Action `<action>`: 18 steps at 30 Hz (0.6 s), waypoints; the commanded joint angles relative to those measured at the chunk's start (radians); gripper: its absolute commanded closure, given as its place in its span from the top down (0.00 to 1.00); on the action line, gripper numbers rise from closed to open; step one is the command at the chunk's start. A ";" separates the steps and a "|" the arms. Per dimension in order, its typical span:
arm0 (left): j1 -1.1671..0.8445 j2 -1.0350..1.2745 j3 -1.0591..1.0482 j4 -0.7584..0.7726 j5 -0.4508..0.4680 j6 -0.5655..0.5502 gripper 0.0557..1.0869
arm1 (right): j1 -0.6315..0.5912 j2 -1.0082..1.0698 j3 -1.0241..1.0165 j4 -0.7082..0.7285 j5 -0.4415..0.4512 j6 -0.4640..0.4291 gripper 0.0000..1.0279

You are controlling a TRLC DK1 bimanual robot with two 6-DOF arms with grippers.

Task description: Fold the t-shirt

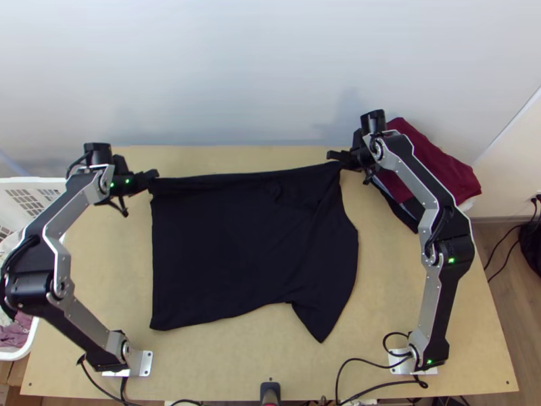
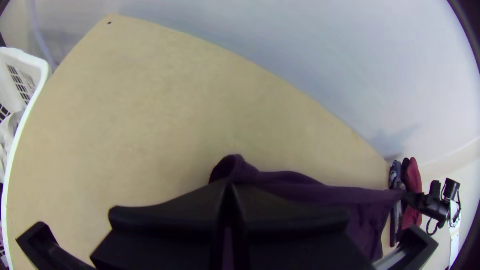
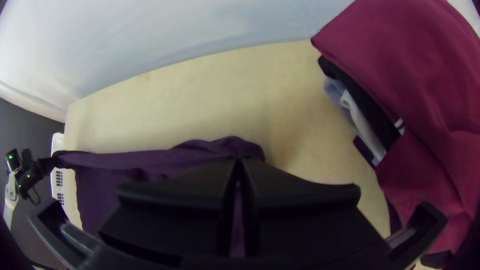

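Gripping 1 t-shirt edge (image 1: 250,178), left pincer (image 1: 153,178) and right pincer (image 1: 337,160) flank it.

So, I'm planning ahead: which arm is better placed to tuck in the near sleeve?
Probably the right: its end effector and base are nearer the sleeve, though it would first have to release the shirt.

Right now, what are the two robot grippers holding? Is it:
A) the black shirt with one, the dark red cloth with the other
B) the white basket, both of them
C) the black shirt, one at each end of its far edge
C: the left gripper and the right gripper are shut on opposite ends of the black shirt's far edge.
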 commanded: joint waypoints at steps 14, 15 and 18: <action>0.039 -0.245 -0.299 0.033 0.060 -0.003 0.04 | 0.034 -0.197 -0.235 -0.051 0.008 -0.018 0.03; 0.039 -0.254 -0.313 0.036 0.060 -0.003 0.04 | 0.034 -0.203 -0.250 -0.047 0.008 -0.018 0.03; 0.040 -0.269 -0.348 0.038 0.060 -0.003 0.04 | 0.042 -0.218 -0.302 -0.037 0.008 -0.017 0.03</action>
